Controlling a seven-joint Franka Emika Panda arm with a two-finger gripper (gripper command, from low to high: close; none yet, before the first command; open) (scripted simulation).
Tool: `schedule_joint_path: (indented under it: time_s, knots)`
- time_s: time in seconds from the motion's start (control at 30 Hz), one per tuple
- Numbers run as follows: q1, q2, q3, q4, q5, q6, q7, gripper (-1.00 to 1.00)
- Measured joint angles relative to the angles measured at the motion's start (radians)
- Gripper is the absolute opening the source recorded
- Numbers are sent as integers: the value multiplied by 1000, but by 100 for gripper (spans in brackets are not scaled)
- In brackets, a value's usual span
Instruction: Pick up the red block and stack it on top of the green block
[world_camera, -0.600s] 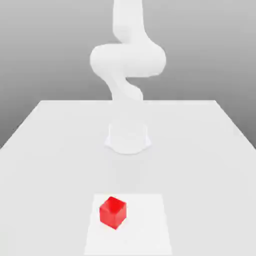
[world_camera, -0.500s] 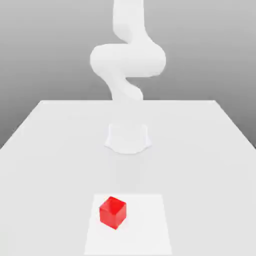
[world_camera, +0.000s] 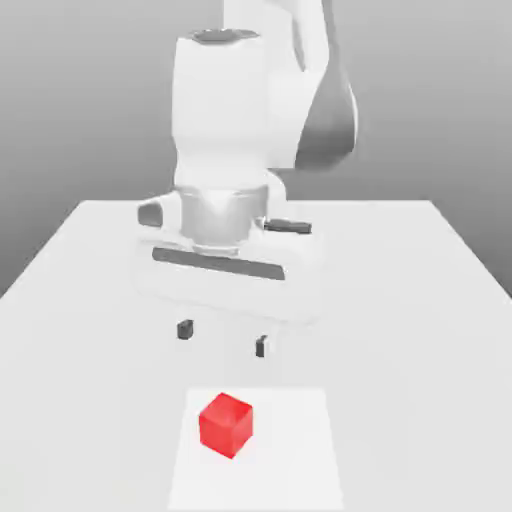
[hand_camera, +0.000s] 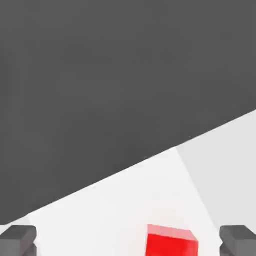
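Observation:
The red block (world_camera: 226, 424) is a small glossy cube resting on a lighter white patch (world_camera: 300, 450) near the table's front edge; the hand view shows the red block (hand_camera: 170, 240) too. My gripper (world_camera: 222, 338) hangs over the table just behind the cube, pointing down, its two dark fingertips (world_camera: 184, 329) spread wide with nothing between them. In the hand view the gripper (hand_camera: 130, 241) frames the cube with a dark pad (hand_camera: 17, 240) on either side. The green block is out of view.
The white table (world_camera: 80, 300) stretches wide around the arm, with its back edge behind the hand. A grey backdrop lies beyond. The big white arm links (world_camera: 250, 100) rise above the gripper.
The arm has swung forward and down from a folded pose at the back; the hand now hangs close over the table behind the cube. The red block has not moved.

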Motion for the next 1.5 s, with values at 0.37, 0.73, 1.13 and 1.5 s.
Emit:
schedule_joint_path:
  time_s: [0.37, 0.73, 1.13, 1.5]
  knots:
    - [10, 313, -23, -14, -28, 241, 69, -100]
    - [2, 121, -14, -40, -13, 76, 58, -100]
    - [-182, 299, -150, 361, 41, -150, 28, -100]
    - [-329, 542, -204, 614, 137, -168, -31, 100]
